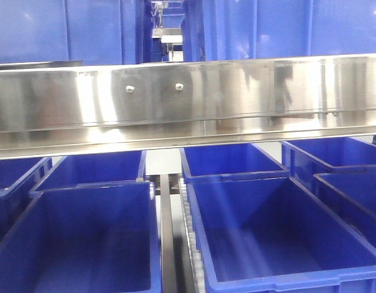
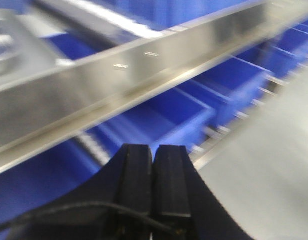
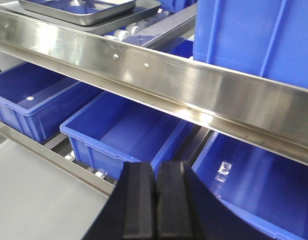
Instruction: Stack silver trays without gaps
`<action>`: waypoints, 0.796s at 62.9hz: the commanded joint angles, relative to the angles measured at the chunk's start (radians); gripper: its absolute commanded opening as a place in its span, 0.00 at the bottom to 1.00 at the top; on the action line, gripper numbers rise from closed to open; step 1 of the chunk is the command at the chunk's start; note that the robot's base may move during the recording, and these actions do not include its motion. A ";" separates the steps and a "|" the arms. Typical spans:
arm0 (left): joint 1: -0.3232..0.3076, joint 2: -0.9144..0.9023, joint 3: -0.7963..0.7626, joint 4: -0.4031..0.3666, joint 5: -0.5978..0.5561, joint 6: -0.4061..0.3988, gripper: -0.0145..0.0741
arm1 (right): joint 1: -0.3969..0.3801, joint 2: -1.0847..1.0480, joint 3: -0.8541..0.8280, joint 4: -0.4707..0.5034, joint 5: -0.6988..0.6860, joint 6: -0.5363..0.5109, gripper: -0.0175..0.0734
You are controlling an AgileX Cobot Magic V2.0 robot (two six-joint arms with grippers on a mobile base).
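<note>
Where the rail (image 3: 194,85) runs, silver trays (image 3: 89,10) nested, long axis alongside

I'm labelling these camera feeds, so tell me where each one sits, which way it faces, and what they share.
Front view: sits level with the steel shelf rail, facing straight at it, blue bins below; no robot parts.
Left wrist: behind the shut left end effector, looking obliquely along the rail; blurred.
Right wrist: above the shut right end effector, facing rail, bins, and the silver trays on top.
Shared: all three show the rail's two screws.
</note>
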State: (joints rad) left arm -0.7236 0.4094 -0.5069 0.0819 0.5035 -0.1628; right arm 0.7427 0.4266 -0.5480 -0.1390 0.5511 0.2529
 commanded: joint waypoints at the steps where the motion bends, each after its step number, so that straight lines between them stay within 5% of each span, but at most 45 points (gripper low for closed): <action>1: 0.089 -0.019 -0.020 -0.029 -0.101 0.085 0.11 | 0.001 0.007 -0.027 -0.019 -0.083 -0.010 0.25; 8: 0.263 -0.103 0.038 -0.072 -0.179 0.199 0.11 | 0.001 0.007 -0.027 -0.019 -0.083 -0.010 0.25; 28: 0.658 -0.396 0.425 -0.103 -0.520 0.199 0.11 | 0.001 0.007 -0.027 -0.019 -0.083 -0.010 0.25; 34: 0.726 -0.451 0.542 -0.147 -0.664 0.198 0.11 | 0.001 0.007 -0.027 -0.019 -0.083 -0.010 0.25; 36: 0.744 -0.461 0.525 -0.152 -0.579 0.198 0.11 | 0.001 0.007 -0.027 -0.019 -0.082 -0.010 0.25; 50: 0.805 -0.454 0.533 -0.154 -0.613 0.198 0.11 | 0.001 0.007 -0.027 -0.019 -0.082 -0.010 0.25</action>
State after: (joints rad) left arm 0.0752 -0.0095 0.0297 -0.0619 -0.0185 0.0331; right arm 0.7427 0.4266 -0.5480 -0.1390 0.5511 0.2529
